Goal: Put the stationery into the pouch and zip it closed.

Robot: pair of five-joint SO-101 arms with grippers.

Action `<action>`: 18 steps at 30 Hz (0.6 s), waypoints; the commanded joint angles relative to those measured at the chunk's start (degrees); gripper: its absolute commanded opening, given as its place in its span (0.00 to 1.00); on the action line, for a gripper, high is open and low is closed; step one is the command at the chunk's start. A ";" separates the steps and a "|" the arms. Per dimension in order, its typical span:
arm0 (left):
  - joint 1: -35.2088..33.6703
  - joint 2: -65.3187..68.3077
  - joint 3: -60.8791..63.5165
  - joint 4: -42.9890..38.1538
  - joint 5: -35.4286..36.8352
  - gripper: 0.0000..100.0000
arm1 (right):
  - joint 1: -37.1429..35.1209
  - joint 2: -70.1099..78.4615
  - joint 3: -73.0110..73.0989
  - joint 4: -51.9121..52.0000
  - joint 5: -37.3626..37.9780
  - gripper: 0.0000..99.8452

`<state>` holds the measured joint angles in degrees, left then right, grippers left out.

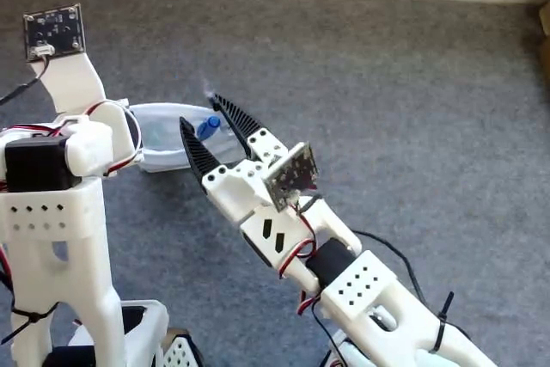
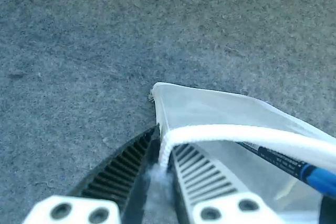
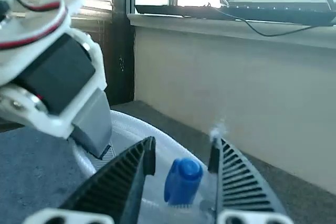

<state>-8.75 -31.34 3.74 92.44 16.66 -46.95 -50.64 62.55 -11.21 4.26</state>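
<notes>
One pen (image 1: pixel 209 126) is all I can see of the stationery. It lies mostly inside the translucent pouch (image 1: pixel 163 139), with its blue cap poking out of the open mouth. My left end effector (image 2: pixel 160 150) is clamped on the pouch's left end, pinching it by the white zip band (image 2: pixel 236 134) and steadying it above the grey table (image 1: pixel 412 83). My right end effector (image 1: pixel 199 112) has its jaws apart, one on either side of the blue cap, not touching it as far as I can tell. I judge the loading nearly done: the cap needs nudging in, then the zip, still open, must be drawn shut; I cannot spot the slider
</notes>
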 commanded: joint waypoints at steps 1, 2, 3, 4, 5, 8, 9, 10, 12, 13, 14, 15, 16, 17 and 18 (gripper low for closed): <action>-0.40 0.66 -2.33 -0.53 0.35 0.01 | 0.57 -4.62 -6.73 6.81 -0.70 0.16; -0.84 0.66 -2.33 -0.53 0.35 0.01 | 0.57 -6.02 -7.69 9.27 -0.70 0.16; -1.19 0.66 -2.33 -0.53 0.35 0.01 | 0.57 -7.43 -9.10 11.82 -0.79 0.16; -1.54 0.66 -2.33 -0.53 0.35 0.01 | 0.57 -8.75 -10.42 14.29 -1.41 0.14; -1.63 0.66 -2.33 -0.53 0.35 0.01 | 0.57 -9.98 -11.82 16.66 -2.90 0.11; -1.71 0.66 -2.33 -0.53 0.35 0.01 | 0.66 -12.35 -16.66 22.29 -6.07 0.00; -1.71 0.66 -2.33 -0.53 0.35 0.01 | 0.66 -12.53 -17.80 23.60 -6.07 0.00; -1.71 0.66 -2.33 -0.53 0.35 0.01 | 0.66 -12.53 -18.86 24.57 -6.07 0.01; -1.80 0.66 -2.33 -0.53 0.35 0.01 | 0.66 -12.44 -20.09 25.01 -5.98 0.00; -1.80 0.66 -2.33 -0.53 0.35 0.01 | 0.75 -12.44 -20.00 25.01 -5.98 0.00; -1.80 0.66 -2.33 -0.53 0.35 0.01 | 1.19 -12.18 -20.09 25.01 -6.07 0.00; -1.80 0.66 -2.33 -0.53 0.35 0.01 | 1.98 -11.56 -20.09 25.01 -6.15 0.00; -1.80 0.66 -2.33 -0.53 0.35 0.01 | 2.95 -10.59 -20.09 24.92 -6.24 0.00; -1.80 0.66 -2.33 -0.53 0.35 0.01 | 3.91 -9.36 -20.18 24.92 -6.24 0.00; -1.80 0.66 -2.33 -0.53 0.35 0.01 | 4.97 -7.87 -20.18 24.92 -6.33 0.00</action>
<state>-9.54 -31.25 3.74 92.44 16.66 -44.75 -61.10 46.11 13.49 -1.10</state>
